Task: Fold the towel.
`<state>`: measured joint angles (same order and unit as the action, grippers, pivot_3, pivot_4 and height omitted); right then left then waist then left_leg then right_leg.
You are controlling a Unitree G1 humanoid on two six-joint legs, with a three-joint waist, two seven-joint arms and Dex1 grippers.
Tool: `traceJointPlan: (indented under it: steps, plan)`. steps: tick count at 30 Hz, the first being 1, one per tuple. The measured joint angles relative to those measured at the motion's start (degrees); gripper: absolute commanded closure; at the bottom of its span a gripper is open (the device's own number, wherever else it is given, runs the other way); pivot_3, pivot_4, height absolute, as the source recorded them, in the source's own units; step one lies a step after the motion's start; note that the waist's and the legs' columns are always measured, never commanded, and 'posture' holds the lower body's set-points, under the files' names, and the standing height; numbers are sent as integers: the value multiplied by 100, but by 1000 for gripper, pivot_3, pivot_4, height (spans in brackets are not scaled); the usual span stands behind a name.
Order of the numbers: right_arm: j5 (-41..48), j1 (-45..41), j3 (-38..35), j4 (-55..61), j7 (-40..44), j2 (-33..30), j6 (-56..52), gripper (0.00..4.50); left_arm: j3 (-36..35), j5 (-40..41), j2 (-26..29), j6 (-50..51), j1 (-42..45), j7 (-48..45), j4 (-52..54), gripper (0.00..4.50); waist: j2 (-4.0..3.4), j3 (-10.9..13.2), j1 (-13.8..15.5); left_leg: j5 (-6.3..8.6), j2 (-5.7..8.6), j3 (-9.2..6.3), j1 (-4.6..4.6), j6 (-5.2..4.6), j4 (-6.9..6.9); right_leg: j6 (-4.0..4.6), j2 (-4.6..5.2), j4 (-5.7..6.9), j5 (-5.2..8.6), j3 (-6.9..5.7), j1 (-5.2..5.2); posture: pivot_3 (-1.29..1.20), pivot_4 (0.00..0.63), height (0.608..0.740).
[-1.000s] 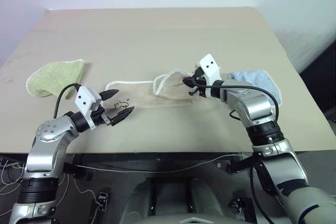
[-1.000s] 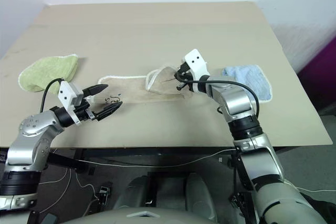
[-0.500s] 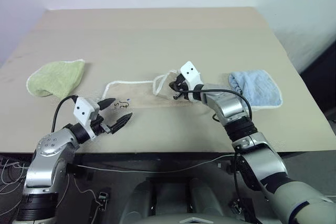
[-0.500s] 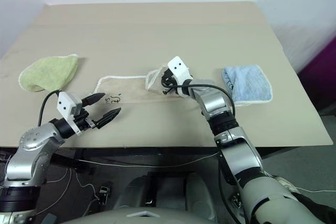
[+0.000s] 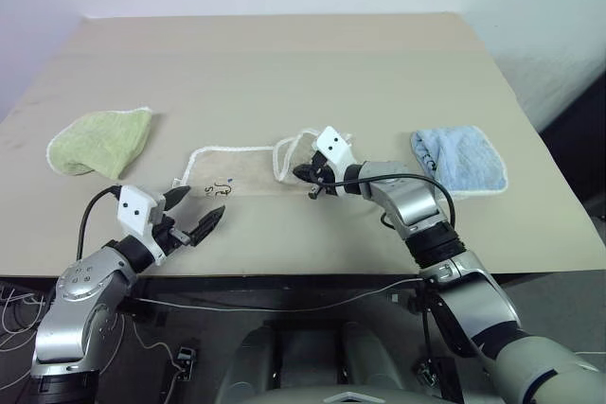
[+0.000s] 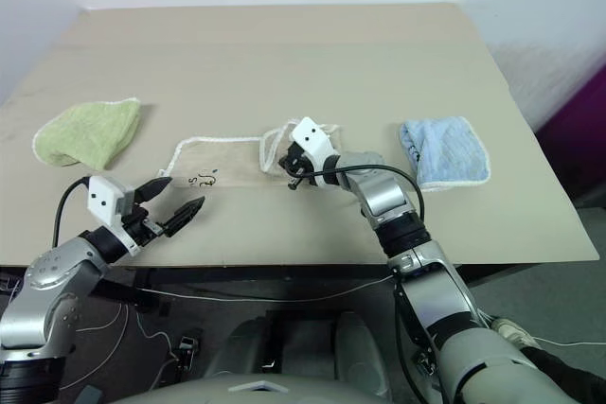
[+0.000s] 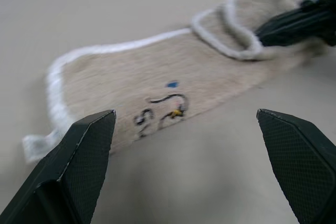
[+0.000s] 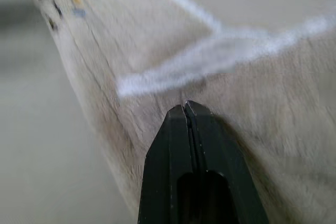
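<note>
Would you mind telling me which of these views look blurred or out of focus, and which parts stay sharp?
Left wrist view: the towel is softly blurred, its far end most; the open left gripper fingers are crisp. Right wrist view: the shut right gripper is sharp, the cloth beyond smeared. Head views: evenly lit, sharp.

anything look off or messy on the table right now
Yes: the beige terry towel with white corded edging lies as a narrow strip, its right end bunched up where the shut right gripper touches it. The green and blue cloths lie loosely crumpled.
</note>
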<state>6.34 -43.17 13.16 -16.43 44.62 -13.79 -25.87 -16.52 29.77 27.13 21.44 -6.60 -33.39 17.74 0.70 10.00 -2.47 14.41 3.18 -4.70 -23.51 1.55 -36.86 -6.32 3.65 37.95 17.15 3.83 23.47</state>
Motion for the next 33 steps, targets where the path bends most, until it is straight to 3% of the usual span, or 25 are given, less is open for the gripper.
traceJointPlan:
  steps: [7, 13, 21, 32, 33]
  plan:
    - [398, -15, -433, 1075, 264, -530, -13, 4473, -591, 1147, -812, 1085, -105, 1363, 518, 0, 2, -1, 19, 0, 0, -6, 2, 0, -6, 0, 1, 0, 0, -4, -8, 0, 150, 740]
    - [398, -65, -638, 1084, 234, -806, 2, 4473, -1157, 2866, -1669, 1694, 64, 2886, 607, 0, 4, -2, 26, 0, 0, -6, 2, 0, -9, 0, -1, 1, 0, -4, -9, 0, 150, 740]
    - [403, -67, -668, 1081, 188, -862, 31, 4473, -1239, 4024, -1739, 2081, 835, 4374, 135, 0, 7, -2, 61, 0, 3, -5, 2, 1, -17, -1, -2, 1, 0, -6, -12, 0, 150, 740]
    - [462, 238, -686, 1521, 47, -874, -90, 4473, -969, 4212, -1780, 2182, 1946, 4759, -887, 0, 9, -4, 215, -1, 11, -9, 3, 2, -24, -1, -4, 1, 0, -14, -21, 0, 150, 740]
    - [466, 288, -687, 1564, 27, -882, -133, 4491, -973, 4211, -1783, 2163, 2033, 4767, -986, 180, 9, -4, 214, -2, 11, -10, 4, 2, -24, -1, -4, 2, 0, -14, -21, 0, 150, 740]
